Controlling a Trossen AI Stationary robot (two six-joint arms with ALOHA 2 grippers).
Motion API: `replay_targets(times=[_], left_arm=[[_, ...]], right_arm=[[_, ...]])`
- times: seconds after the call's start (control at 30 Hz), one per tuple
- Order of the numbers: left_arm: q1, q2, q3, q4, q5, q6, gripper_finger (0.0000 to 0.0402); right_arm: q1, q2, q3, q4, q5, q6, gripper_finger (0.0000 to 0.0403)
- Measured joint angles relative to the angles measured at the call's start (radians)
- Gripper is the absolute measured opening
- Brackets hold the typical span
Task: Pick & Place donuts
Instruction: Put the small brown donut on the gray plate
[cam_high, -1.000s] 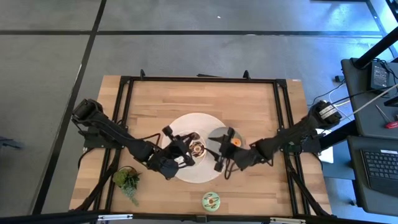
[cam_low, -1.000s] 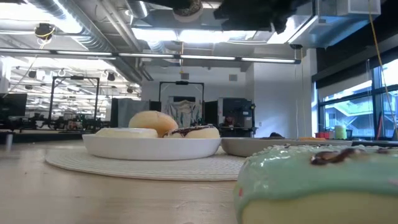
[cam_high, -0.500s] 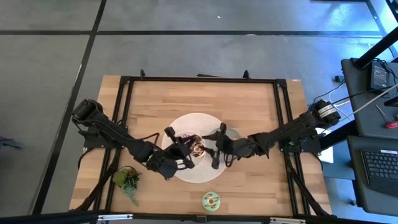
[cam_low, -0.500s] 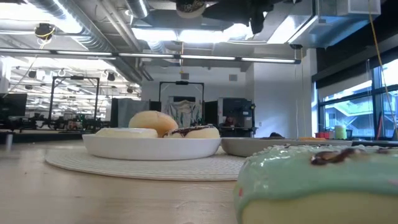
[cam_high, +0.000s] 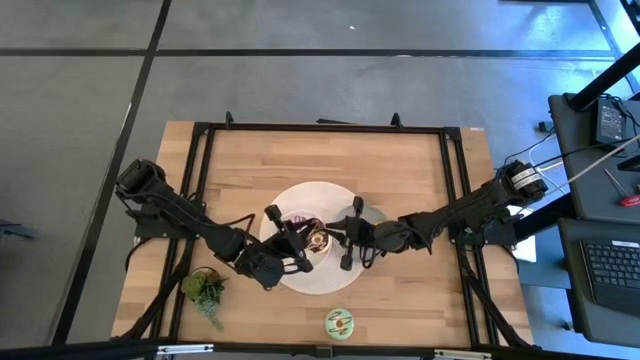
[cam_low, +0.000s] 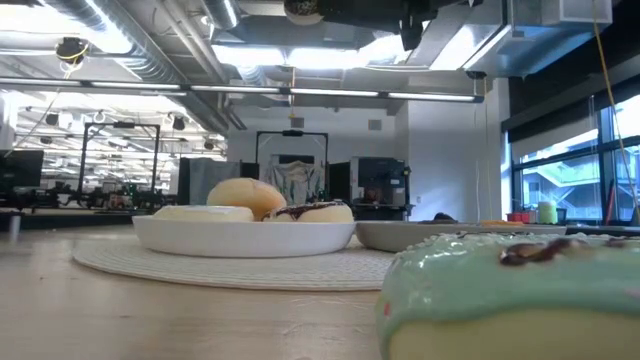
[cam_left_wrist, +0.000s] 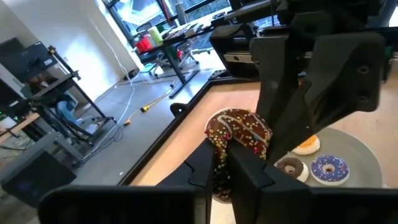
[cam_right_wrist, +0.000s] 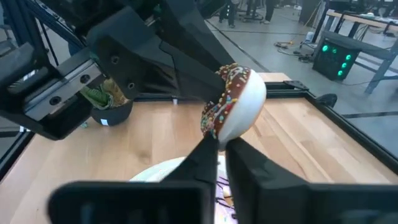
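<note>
Gripping: both pincers, left pincer (cam_left_wrist: 221, 163) and right pincer (cam_right_wrist: 219, 149), clench one chocolate donut (cam_left_wrist: 239, 130) (sprinkled) | above white dish (cam_high: 300, 275)

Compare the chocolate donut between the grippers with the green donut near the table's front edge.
The chocolate donut has brown icing with sprinkles; the green donut has pale green icing. The chocolate one is held in the air, gripped by both the left gripper and right gripper; the green one lies flat on the table, untouched. Both are iced rings.
</note>
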Motion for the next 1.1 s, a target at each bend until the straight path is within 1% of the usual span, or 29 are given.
replay_targets(times=[0.1, 0.27, 0.33, 0.43, 0.5, 0.57, 0.7, 0.77, 0.83, 0.93, 1.0, 1.1], left_arm=[[0.000, 0.000, 0.000, 0.000, 0.000, -0.002, 0.0033], [0.000, 0.000, 0.000, 0.000, -0.009, -0.028, 0.0046], [0.000, 0.000, 0.000, -0.008, -0.011, -0.053, 0.0062], [-0.005, 0.000, 0.000, -0.022, -0.004, -0.087, 0.0099], [-0.015, 0.000, 0.000, -0.043, -0.022, -0.128, 0.0125], [-0.037, -0.007, 0.000, -0.087, -0.053, -0.155, 0.0145], [-0.089, -0.030, 0.000, -0.208, -0.058, -0.251, 0.0172], [-0.111, -0.040, 0.000, -0.248, -0.056, -0.315, 0.0179], [-0.134, -0.044, 0.000, -0.305, -0.053, -0.389, 0.0184], [-0.156, -0.044, 0.000, -0.373, -0.010, -0.497, 0.0187], [-0.168, -0.044, 0.000, -0.409, 0.021, -0.558, 0.0187], [-0.176, -0.044, 0.000, -0.442, 0.057, -0.622, 0.0184]], right_arm=[[0.000, 0.000, 0.000, -0.005, 0.000, -0.006, 0.0010], [0.000, 0.000, 0.000, -0.012, 0.000, -0.023, 0.0016], [0.000, 0.000, 0.000, -0.017, 0.001, -0.023, 0.0015], [0.000, -0.002, 0.000, -0.037, 0.000, -0.017, 0.0007], [0.000, -0.016, 0.000, -0.089, -0.002, 0.023, 0.0005], [0.000, -0.043, 0.000, -0.181, -0.018, 0.094, 0.0005], [-0.009, -0.108, 0.000, -0.388, -0.032, 0.232, 0.0005], [-0.031, -0.139, 0.000, -0.503, -0.102, 0.316, 0.0005], [-0.063, -0.158, 0.000, -0.617, -0.211, 0.395, 0.0005], [-0.119, -0.161, -0.003, -0.771, -0.375, 0.467, 0.0005], [-0.152, -0.156, -0.025, -0.783, -0.457, 0.488, 0.0005], [-0.190, -0.154, -0.082, -0.725, -0.568, 0.503, 0.0005]])
